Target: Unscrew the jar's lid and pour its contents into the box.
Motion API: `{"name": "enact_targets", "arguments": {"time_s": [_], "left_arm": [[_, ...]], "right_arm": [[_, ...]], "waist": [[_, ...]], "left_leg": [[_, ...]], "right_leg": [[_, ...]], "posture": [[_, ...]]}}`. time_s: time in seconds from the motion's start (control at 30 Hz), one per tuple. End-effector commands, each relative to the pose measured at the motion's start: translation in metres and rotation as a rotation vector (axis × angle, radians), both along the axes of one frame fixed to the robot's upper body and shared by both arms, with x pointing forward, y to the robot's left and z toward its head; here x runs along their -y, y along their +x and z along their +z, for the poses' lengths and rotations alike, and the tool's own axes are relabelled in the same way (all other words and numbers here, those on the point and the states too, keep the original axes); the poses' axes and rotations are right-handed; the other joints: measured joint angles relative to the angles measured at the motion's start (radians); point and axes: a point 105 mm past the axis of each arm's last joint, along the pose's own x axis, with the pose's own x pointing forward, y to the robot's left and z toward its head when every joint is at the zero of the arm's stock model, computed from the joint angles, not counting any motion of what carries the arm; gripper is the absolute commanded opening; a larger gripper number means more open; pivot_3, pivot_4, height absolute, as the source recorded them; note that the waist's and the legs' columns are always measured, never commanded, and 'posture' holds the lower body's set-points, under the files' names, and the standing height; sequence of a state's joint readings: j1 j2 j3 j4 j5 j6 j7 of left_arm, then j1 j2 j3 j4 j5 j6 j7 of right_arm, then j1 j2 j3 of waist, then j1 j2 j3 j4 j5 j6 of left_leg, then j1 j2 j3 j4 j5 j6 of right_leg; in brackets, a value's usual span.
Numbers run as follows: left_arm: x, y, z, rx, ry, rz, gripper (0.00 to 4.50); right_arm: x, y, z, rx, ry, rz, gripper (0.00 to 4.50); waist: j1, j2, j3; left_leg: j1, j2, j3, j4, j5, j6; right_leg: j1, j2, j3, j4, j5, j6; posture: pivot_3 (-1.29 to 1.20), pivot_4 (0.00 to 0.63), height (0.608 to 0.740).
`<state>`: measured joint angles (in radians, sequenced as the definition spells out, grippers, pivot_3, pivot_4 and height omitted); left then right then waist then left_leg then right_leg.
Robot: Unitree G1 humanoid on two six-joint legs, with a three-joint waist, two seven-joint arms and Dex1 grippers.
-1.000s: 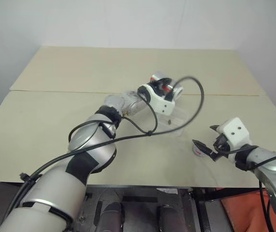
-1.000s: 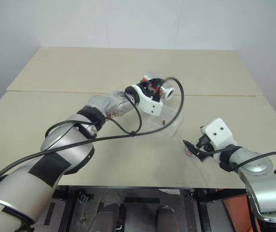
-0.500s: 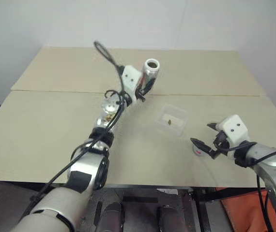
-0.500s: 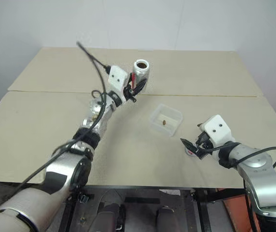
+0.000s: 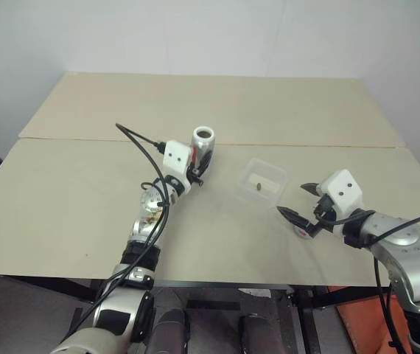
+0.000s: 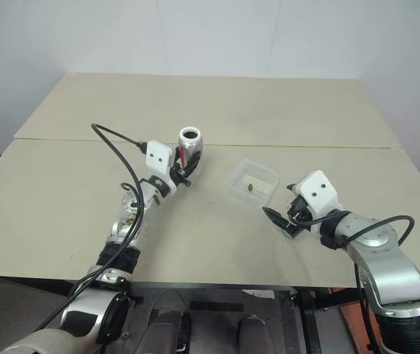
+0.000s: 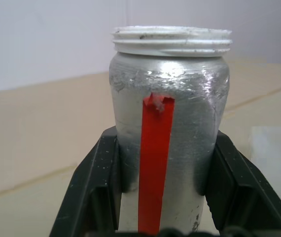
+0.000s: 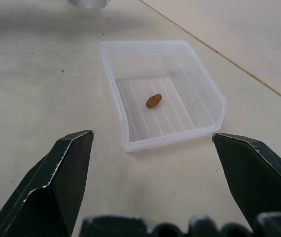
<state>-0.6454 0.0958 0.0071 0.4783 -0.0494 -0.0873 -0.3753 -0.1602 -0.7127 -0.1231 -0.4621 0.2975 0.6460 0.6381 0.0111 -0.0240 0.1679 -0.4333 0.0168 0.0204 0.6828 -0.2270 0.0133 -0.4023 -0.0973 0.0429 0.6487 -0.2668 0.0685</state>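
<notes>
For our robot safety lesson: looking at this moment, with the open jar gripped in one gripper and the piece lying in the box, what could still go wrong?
1. The left gripper holds the open jar above the table; a careless set-down might tip it.
2. The open right gripper hangs near the light box; a nudge might shift it and spill the brown piece.
3. The lid lies under the right gripper and could be knocked toward the table edge.

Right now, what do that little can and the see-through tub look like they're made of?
The jar looks like brushed metal: dull silver, scuffed, shiny in spots, with a white, probably plastic, threaded neck. The box looks like thin clear plastic: see-through walls, ribbed floor, rounded corners.
</notes>
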Motion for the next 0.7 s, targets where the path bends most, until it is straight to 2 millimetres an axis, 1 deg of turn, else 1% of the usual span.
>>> {"name": "enact_targets", "arguments": {"time_s": [0.03,0.37,0.57,0.63,0.7], "left_arm": [[0.001,-0.004,0.005,0.058,0.04,0.012,1.88],[-0.005,-0.009,-0.018,0.003,0.046,0.026,1.88],[-0.009,-0.011,-0.023,-0.023,0.009,0.039,1.88],[-0.01,-0.011,-0.024,-0.033,-0.006,0.038,2.64],[-0.012,-0.011,-0.023,-0.028,-0.013,0.051,3.27]], "right_arm": [[-0.003,-0.001,0.012,0.055,-0.012,0.024,4.48],[0.0,-0.002,0.012,0.052,-0.015,0.025,4.48],[0.0,0.0,0.011,0.056,-0.022,0.026,4.48],[0.0,0.0,0.011,0.059,-0.025,0.028,4.5],[0.0,0.001,0.01,0.063,-0.031,0.028,4.5]], "waist": [[0.0,0.0,0.0],[0.0,0.0,-0.001],[-0.001,0.0,-0.004],[-0.001,0.0,-0.004],[-0.001,0.0,-0.004]], "left_leg": [[0.0,0.0,0.0,0.0,0.0,0.0],[0.0,0.0,0.0,0.0,0.0,0.0],[0.002,0.0,0.0,0.0,0.0,0.0],[0.003,0.0,0.0,0.0,0.0,0.0],[0.004,0.0,0.0,-0.001,0.0,0.0]], "right_leg": [[0.0,0.0,0.0,0.0,0.0,0.0],[0.0,0.0,0.0,0.0,0.0,0.0],[0.002,0.0,0.0,0.0,0.0,0.0],[0.003,0.0,0.0,-0.001,0.0,0.0],[0.004,0.0,0.0,-0.001,0.0,0.0]], "posture": [[0.0,0.15,0.74],[0.0,0.15,0.74],[0.0,0.15,0.74],[0.0,0.15,0.74],[0.0,0.15,0.74]]}}
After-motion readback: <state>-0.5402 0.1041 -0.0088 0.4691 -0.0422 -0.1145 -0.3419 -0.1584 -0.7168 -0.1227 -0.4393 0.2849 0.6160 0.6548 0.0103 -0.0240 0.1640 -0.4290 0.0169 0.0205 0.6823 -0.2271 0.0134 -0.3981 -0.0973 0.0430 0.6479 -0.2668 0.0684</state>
